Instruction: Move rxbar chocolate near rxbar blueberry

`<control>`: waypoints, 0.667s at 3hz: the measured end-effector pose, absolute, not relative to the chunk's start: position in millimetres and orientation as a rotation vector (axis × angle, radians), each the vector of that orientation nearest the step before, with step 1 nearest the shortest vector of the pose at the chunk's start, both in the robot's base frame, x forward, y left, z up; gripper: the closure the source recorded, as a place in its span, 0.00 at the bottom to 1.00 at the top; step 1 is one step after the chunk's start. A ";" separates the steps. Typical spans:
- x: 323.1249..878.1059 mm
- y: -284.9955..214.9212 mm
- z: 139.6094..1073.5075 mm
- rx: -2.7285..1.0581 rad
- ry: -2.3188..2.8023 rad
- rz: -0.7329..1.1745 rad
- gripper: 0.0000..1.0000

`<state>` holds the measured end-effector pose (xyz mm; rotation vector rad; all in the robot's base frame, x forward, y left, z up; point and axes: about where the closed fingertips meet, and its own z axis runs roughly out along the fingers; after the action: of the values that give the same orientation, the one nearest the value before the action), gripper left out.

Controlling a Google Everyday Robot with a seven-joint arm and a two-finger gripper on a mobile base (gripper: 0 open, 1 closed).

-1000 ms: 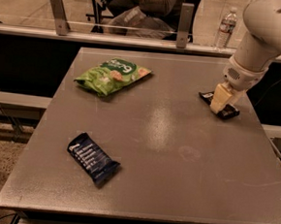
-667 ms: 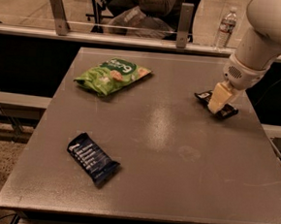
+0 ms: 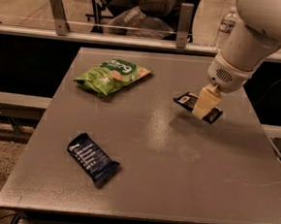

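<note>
Your robot's white arm [image 3: 251, 37] reached in from the upper right of the frame. Its tool [image 3: 202, 108] pointed down over the right side of the grey tabletop [image 3: 173, 194]. The pale fingers [image 3: 204, 100] were clamped across the rxbar chocolate [image 3: 185, 100], a slim black wrapper whose ends stuck out on both sides of the tool. The bar looked slightly tilted, and a soft shadow lay on the surface just below and left of it. The rxbar blueberry [image 3: 92, 159], dark blue with white lettering, lay flat in the lower left of the tabletop, well apart from the black bar. A green chip bag [image 3: 112, 76] rested in the upper left. A water bottle [image 3: 226, 26] stood beyond the far edge, upper right.
</note>
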<state>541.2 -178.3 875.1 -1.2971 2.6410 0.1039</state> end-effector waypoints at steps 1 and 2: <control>513.8 -131.9 873.7 -1.546 2.519 0.163 1.00; 467.2 -66.1 870.8 -1.850 2.312 0.264 1.00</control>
<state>467.2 -66.1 870.8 -1.8499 2.3119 0.2641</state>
